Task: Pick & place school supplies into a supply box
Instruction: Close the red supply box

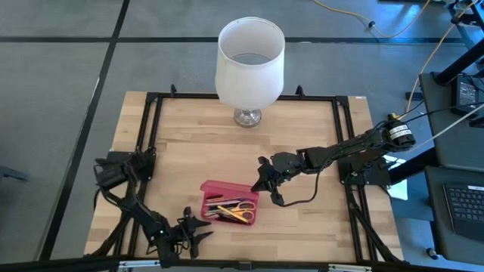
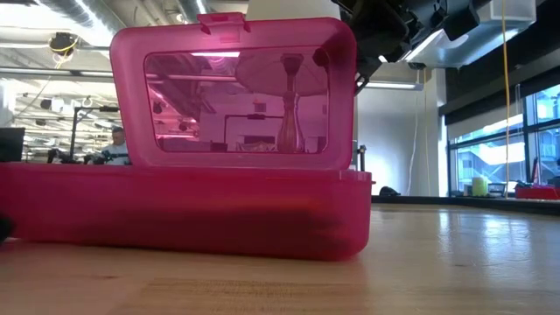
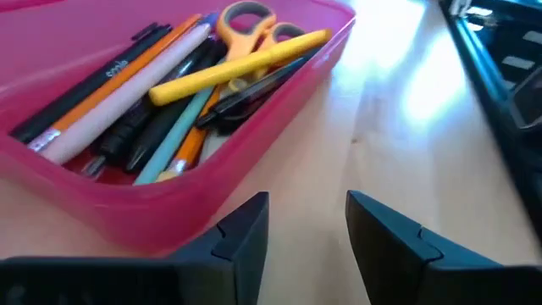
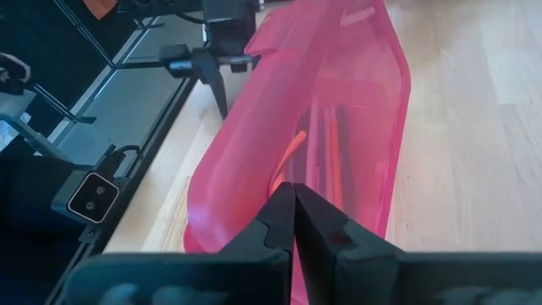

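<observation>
Pink supply box (image 2: 188,206) hides contents, low view

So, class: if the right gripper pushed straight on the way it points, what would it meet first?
Probably the supply box's raised lid; the shut right gripper points right at it, though the gap is unclear.

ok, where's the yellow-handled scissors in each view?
High: scissors lie in the open supply box, toward its right end.
Low: not visible; the box wall hides the contents.
Left wrist: handles at the box's far end, above the pens.
Right wrist: cannot tell through the raised lid.
Shared landmark: the pink box.
</observation>
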You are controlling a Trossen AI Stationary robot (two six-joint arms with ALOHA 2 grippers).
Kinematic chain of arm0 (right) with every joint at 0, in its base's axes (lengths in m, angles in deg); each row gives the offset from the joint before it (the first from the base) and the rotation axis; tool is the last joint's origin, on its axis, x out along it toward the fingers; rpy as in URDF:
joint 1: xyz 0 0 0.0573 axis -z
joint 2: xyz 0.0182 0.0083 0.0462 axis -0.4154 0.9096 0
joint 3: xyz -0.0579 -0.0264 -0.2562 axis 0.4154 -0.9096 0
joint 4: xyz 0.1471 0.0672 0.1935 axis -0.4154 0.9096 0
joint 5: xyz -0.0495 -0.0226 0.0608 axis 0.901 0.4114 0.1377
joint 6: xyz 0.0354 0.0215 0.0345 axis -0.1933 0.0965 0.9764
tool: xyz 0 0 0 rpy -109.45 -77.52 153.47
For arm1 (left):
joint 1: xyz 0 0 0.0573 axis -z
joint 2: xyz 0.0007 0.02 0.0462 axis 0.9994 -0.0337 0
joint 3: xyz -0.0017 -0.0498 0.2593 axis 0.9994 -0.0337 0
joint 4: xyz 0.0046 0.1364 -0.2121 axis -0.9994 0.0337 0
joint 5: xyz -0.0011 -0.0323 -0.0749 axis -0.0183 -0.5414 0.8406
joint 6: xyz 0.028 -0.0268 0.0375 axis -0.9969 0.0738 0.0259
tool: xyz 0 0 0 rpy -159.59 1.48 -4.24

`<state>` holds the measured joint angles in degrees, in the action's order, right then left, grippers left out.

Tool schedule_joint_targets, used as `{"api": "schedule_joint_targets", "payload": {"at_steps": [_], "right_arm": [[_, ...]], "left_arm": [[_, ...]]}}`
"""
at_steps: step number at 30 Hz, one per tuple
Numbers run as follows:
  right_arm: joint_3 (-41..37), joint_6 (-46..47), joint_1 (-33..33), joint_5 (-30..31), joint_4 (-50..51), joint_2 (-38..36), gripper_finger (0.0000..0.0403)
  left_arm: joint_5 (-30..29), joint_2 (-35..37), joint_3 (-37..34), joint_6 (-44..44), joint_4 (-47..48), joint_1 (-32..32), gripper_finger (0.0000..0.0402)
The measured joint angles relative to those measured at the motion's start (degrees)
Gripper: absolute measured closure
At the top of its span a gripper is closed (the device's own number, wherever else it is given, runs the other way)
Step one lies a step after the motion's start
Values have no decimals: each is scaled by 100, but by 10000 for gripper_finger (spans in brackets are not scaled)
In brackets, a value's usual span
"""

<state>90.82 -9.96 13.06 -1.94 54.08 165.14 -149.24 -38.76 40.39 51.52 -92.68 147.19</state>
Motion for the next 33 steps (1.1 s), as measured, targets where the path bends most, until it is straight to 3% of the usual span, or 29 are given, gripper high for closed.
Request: {"api": "schedule_joint_targets", "payload": {"at_steps": [6,19,33], "right_arm": [[0,-28,0,-2,-4,0,389],[0,-25,-331,6,-68,13,389],[9,152,-571,255,-730,927,389]], "left_arm": [[-353,-218,13,48,-64,-110,247],[-290,-229,11,-127,-313,-293,250],[-279,-229,11,-136,-322,-300,249]]}}
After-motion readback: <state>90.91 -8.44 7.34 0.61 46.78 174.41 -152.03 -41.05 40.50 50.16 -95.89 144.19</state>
